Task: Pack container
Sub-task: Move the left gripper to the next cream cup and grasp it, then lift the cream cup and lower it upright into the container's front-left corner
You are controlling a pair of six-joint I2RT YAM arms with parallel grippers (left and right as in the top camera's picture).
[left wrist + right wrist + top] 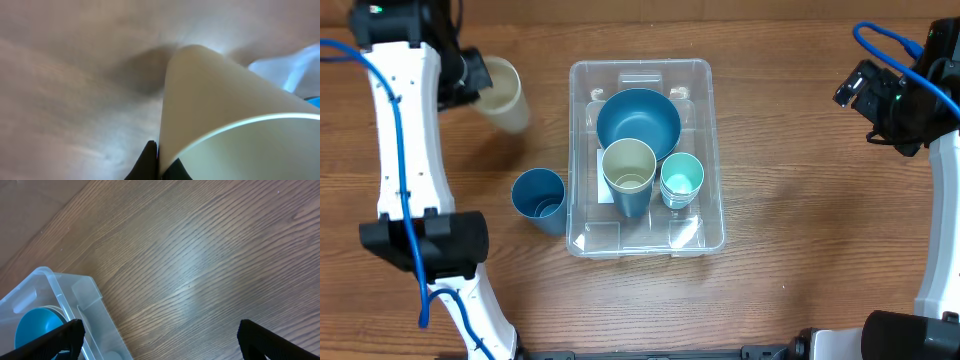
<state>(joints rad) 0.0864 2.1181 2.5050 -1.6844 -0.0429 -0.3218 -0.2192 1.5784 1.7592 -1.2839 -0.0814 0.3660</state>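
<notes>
Pickup stage: left gripper clamped on cream cup; right gripper wide apart, empty. Next, probably: lift, carry into container.

table wooden | blue cup upright | cream cup tilted | blue bowl, olive cup, teal cup clustered

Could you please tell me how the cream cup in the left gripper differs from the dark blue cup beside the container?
The cream cup is tilted; the dark blue cup stands upright. The cream cup is gripped by the left gripper; the dark blue cup is untouched. Both are cups outside the container.
</notes>
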